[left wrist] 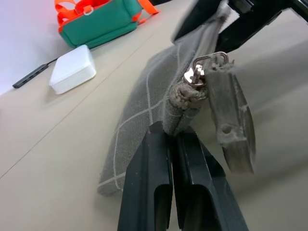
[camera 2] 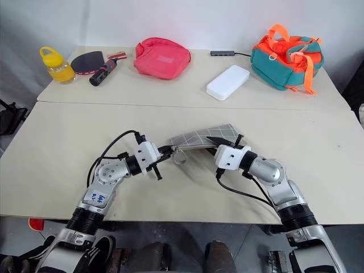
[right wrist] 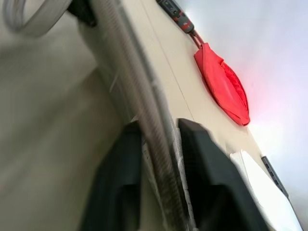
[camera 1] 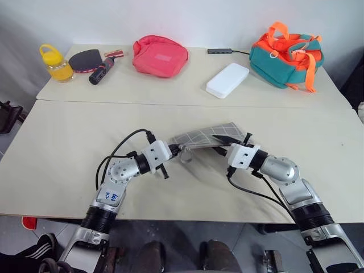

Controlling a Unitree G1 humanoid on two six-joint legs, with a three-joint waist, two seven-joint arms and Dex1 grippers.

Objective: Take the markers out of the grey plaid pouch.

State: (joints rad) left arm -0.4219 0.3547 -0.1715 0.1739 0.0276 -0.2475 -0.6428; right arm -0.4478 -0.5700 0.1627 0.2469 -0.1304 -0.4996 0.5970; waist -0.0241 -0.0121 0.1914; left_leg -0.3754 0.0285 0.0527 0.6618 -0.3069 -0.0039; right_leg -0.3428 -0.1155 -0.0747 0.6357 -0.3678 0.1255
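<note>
Pouch: the grey plaid pouch is hanging lifted off the front table, centre of the frame, tilting up toward the right
Left gripper: the left gripper is pinching the pouch's left end, fingers pressed together, with the wrist loop dangling just beside it
Right gripper: the right gripper is straddling the pouch's zipper edge, fingers slightly spread with fabric between them
Markers: cannot tell where they are lying
Back table, upper frame: a yellow bottle, a paddle, a pink bag, a white case and a teal and orange bag are sitting well apart from the pouch
</note>
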